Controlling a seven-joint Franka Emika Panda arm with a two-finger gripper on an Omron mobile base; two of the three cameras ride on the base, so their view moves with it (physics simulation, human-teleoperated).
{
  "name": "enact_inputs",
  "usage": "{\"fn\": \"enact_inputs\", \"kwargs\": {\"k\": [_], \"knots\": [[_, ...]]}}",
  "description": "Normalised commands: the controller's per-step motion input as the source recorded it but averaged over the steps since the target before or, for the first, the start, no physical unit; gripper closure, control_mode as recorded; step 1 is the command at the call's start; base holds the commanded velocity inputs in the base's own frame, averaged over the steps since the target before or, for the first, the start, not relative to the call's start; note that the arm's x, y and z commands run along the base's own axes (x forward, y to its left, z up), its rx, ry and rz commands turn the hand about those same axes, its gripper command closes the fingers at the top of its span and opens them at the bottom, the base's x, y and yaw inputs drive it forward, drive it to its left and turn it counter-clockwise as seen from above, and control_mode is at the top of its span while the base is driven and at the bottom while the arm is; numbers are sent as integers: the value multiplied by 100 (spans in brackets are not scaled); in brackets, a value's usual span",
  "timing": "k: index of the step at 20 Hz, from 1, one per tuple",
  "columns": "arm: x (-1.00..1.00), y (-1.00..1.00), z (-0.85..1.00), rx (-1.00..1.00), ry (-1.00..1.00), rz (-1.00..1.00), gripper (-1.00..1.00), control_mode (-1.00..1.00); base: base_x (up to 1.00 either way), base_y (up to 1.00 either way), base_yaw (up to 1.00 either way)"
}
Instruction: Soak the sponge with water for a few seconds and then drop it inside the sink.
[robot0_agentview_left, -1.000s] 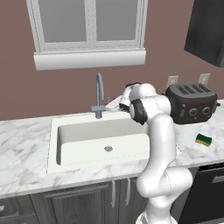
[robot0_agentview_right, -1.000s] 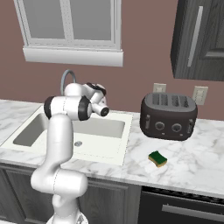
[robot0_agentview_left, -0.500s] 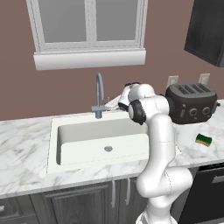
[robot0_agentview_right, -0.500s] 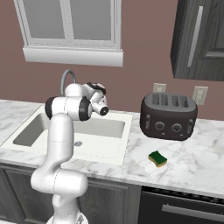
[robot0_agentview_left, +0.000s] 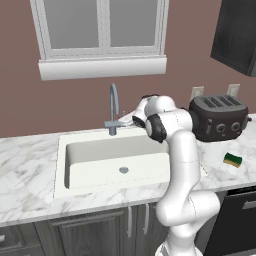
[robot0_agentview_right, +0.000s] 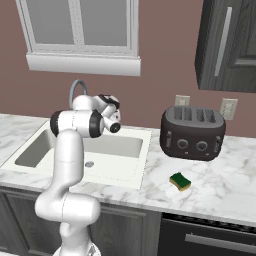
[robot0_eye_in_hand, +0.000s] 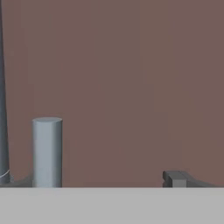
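Behind the sink (robot0_agentview_left: 90, 150), the tool (robot0_agentview_left: 134, 118) sits beside the tap (robot0_agentview_left: 114, 107); its opening cannot be told. Sponge (robot0_agentview_left: 232, 159) lies on the table (robot0_agentview_left: 30, 170).

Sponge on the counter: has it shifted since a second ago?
No. The sponge lies in the same spot in front of the toaster, right of the sink.

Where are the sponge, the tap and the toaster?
sponge (robot0_agentview_right: 180, 181), right base view, its green top.
tap (robot0_agentview_left: 114, 102), left base view, its curved neck.
toaster (robot0_agentview_right: 192, 134), right base view, its dark front.
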Motion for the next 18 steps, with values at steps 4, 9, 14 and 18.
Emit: {"fn": "enact_inputs", "kwargs": {"k": [4, 9, 14, 18], "knots": [[0, -9, -4, 0, 0, -6, -100, -100, 0, 0, 0], [0, -17, -3, 0, 0, -3, -100, -100, 0, 0, 0], [0, -20, -6, 0, 0, -1, -100, -100, 0, 0, 0], [0, -22, -6, 0, 0, -1, -100, -100, 0, 0, 0]]}}
